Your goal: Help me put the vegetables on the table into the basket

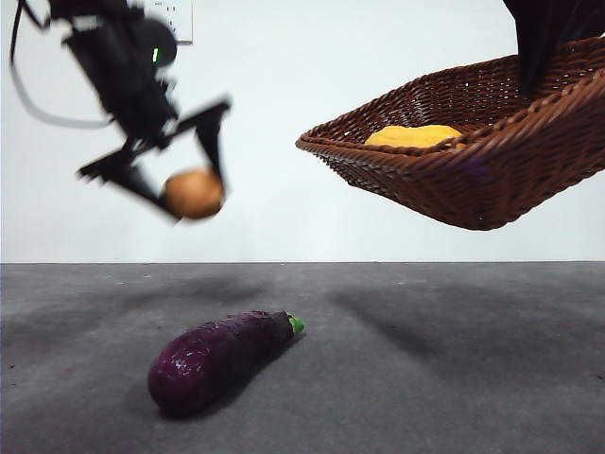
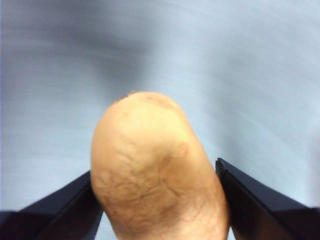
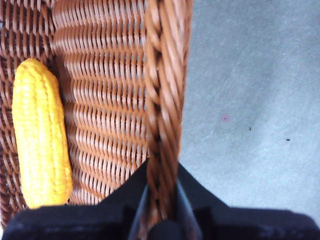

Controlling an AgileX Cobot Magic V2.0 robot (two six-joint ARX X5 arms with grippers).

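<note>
My left gripper [image 1: 184, 184] hangs high at the left, shut on the orange-brown potato [image 1: 194, 193], which fills the space between the jaws in the left wrist view [image 2: 155, 170]. The basket [image 1: 473, 156] is held tilted in the air at the upper right. My right gripper [image 3: 162, 200] is shut on its braided rim [image 3: 165, 100]. A lumpy yellow vegetable [image 3: 40, 135] lies inside the basket, its top showing over the rim [image 1: 413, 136]. The dark-purple eggplant [image 1: 216, 357] with a green stem tip lies on the grey table [image 1: 454, 378].
A white wall stands behind the table's far edge. A black cable loops at the upper left beside the left arm [image 1: 118, 66].
</note>
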